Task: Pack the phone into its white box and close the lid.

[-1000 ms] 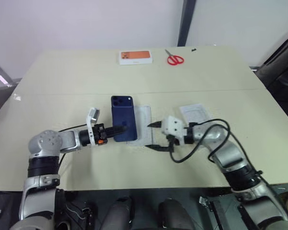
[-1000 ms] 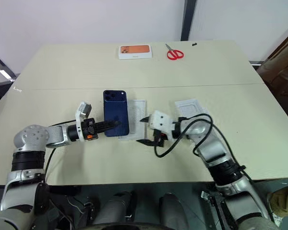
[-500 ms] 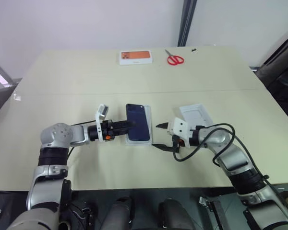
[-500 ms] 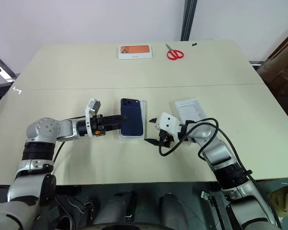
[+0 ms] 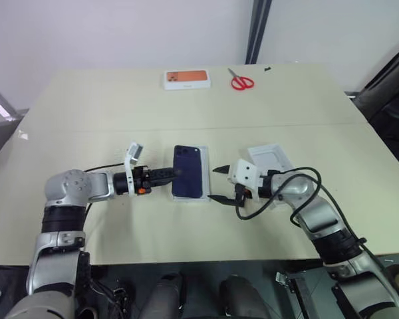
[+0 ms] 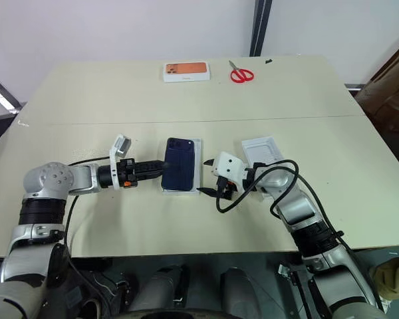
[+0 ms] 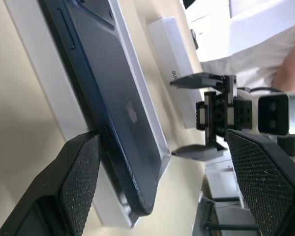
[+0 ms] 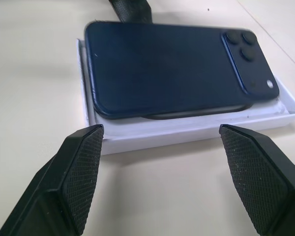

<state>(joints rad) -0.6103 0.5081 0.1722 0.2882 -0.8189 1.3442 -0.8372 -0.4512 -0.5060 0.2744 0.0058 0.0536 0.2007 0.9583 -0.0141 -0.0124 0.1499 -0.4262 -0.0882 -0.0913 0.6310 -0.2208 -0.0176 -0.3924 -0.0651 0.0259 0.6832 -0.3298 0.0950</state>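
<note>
**A:** so where's the phone [image 5: 189, 171] at? Looks like it's lying on the white box [image 8: 187, 129] camera side up, but one long edge rides on the box wall, so I'd say it's not fully seated.

**B:** yeah. Left gripper [image 5: 171, 173] is right at the phone's left long edge, fingers spread, holding nothing. Right gripper [image 5: 219, 184] sits just off the opposite long edge, also wide open and empty.

**A:** so the phone's long axis runs crosswise between the two grippers?

**B:** yep. The lid [image 5: 270, 159] lies just behind the right gripper, so my guess is that arm fetches it.
</note>
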